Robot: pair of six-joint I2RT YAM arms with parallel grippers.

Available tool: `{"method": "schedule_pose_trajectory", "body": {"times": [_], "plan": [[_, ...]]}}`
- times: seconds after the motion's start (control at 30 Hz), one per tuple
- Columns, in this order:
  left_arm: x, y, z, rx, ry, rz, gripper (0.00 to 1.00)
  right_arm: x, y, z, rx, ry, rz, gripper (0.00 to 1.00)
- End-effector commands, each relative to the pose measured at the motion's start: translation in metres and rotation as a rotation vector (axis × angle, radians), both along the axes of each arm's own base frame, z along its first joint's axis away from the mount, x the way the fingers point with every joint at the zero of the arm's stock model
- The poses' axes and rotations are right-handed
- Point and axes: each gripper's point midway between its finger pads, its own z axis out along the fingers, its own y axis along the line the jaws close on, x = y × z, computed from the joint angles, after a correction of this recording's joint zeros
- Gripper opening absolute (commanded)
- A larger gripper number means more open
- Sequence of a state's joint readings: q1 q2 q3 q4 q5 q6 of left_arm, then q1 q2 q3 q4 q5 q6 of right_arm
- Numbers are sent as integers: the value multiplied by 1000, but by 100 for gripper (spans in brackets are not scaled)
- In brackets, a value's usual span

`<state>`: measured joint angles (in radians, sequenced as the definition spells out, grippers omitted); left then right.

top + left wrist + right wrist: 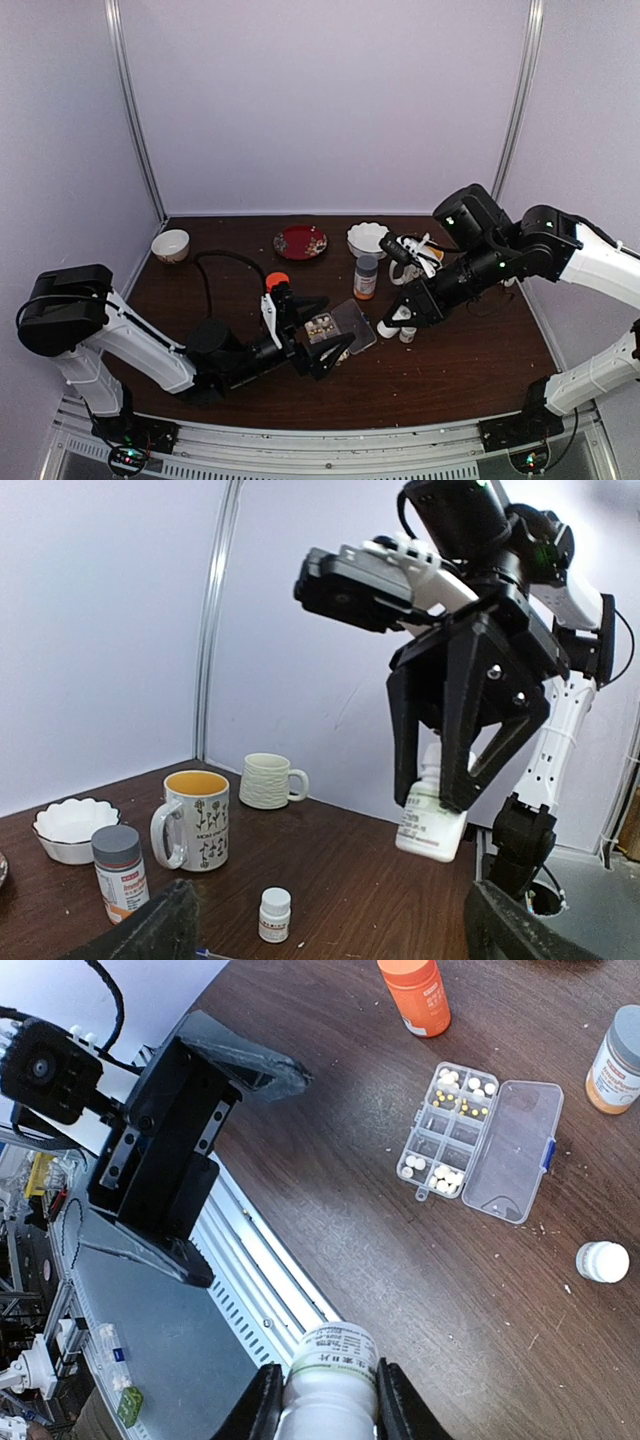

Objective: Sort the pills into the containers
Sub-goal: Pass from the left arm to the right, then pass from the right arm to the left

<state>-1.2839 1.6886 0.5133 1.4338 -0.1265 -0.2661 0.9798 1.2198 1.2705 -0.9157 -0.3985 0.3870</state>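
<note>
The clear pill box lies open on the brown table, its lid flat to the right. Whitish pills and yellow ones fill some of its cells. My right gripper is shut on a white bottle and holds it in the air, tilted, right of the box; the left wrist view shows the same bottle hanging between the black fingers. My left gripper hovers open by the box, holding nothing, its fingers wide apart.
A small white capped bottle stands right of the box. A grey-capped bottle and an orange bottle stand behind it. Two mugs, a white bowl, a red plate and another bowl line the back.
</note>
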Motion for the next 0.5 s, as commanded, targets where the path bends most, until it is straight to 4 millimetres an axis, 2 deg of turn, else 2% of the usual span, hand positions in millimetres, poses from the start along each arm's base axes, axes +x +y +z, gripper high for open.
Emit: {"method": "schedule_pose_trajectory", "body": {"times": [0.0, 0.07, 0.17, 0.3, 0.47], "plan": [[-8, -10, 21, 9, -128, -31, 92, 3, 17, 21, 68, -4, 9, 5], [-14, -19, 22, 42, -185, -63, 85, 4, 22, 24, 76, -8, 10, 5], [-21, -28, 25, 68, -243, -93, 79, 6, 30, 28, 91, -11, 9, 5], [-14, -36, 23, 112, -244, -60, 65, 7, 36, 31, 93, -12, 8, 7], [-9, -39, 23, 122, -234, -26, 62, 7, 38, 30, 97, -3, 2, 7]]}}
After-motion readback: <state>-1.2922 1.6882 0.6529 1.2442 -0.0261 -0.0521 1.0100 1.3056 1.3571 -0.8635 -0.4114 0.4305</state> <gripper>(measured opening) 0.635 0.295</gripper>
